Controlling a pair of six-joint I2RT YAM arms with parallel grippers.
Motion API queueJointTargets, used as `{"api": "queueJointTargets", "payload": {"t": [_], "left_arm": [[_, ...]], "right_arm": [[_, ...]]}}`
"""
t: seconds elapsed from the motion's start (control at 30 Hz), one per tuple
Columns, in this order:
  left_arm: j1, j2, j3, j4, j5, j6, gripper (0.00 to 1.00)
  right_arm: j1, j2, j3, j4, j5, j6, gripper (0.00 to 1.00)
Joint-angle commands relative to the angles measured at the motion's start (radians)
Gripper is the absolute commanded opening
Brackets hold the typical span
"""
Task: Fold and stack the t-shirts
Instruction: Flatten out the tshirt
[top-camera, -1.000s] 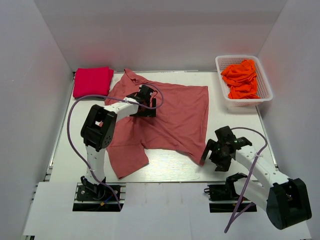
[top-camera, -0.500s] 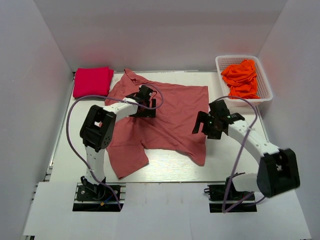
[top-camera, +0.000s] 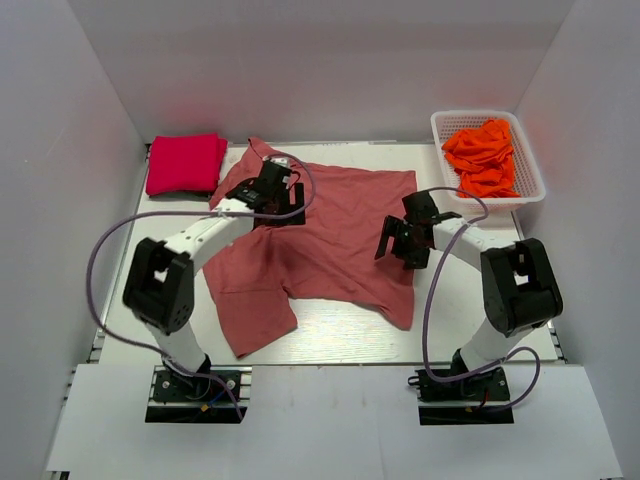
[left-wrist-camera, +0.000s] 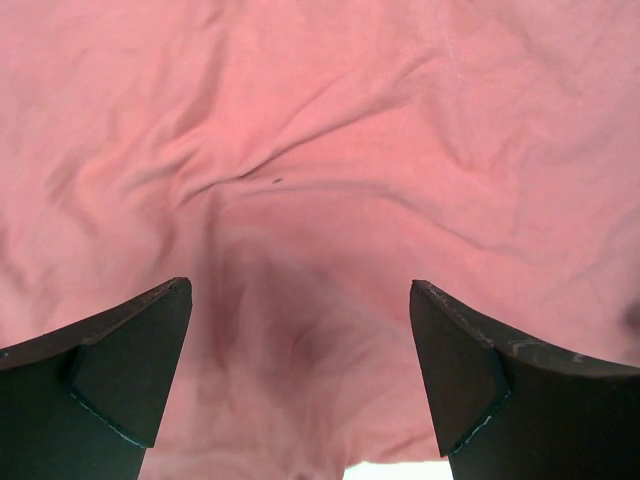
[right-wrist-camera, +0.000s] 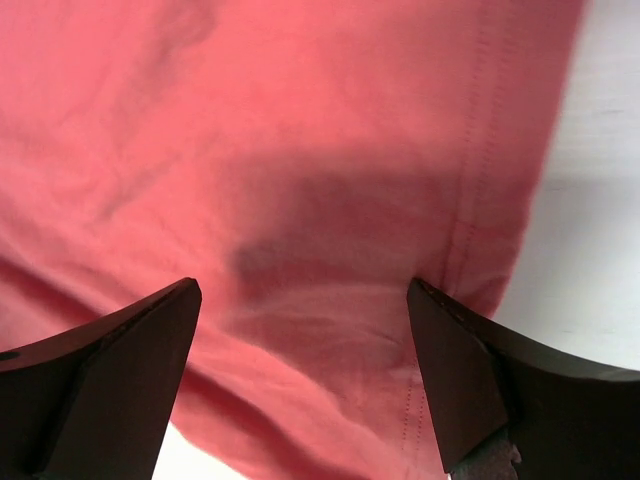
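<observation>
A dusty salmon-pink t-shirt (top-camera: 330, 235) lies spread and wrinkled across the middle of the table. It fills the left wrist view (left-wrist-camera: 320, 150) and most of the right wrist view (right-wrist-camera: 300, 150). A crimson-pink t-shirt (top-camera: 185, 163) lies folded at the far left. Orange t-shirts (top-camera: 483, 157) are heaped in a white basket (top-camera: 528, 196) at the far right. My left gripper (top-camera: 281, 207) is open over the shirt's upper left part. My right gripper (top-camera: 394, 245) is open over the shirt's right hem. Neither holds cloth.
White walls close in the table on the left, back and right. Bare table (top-camera: 470, 300) shows in front of the shirt and between it and the basket. The shirt's hem edge and white table (right-wrist-camera: 600, 200) show in the right wrist view.
My right arm has swung from the near right of the table to the salmon shirt's right hem. My left gripper has risen over the shirt.
</observation>
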Motion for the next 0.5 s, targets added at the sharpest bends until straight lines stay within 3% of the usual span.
{"api": "queueJointTargets", "payload": {"t": [0.0, 0.33, 0.47], "left_arm": [[0.007, -0.107, -0.070, -0.047, -0.048, -0.074, 1.00], [0.016, -0.152, -0.159, -0.207, -0.071, -0.183, 1.00], [0.016, -0.211, -0.191, -0.207, -0.071, -0.183, 1.00]], "right_arm": [[-0.050, 0.031, -0.013, -0.031, 0.111, 0.002, 0.90], [-0.156, 0.024, -0.017, -0.047, 0.145, -0.103, 0.90], [-0.165, 0.042, 0.067, -0.071, 0.145, -0.190, 0.90]]}}
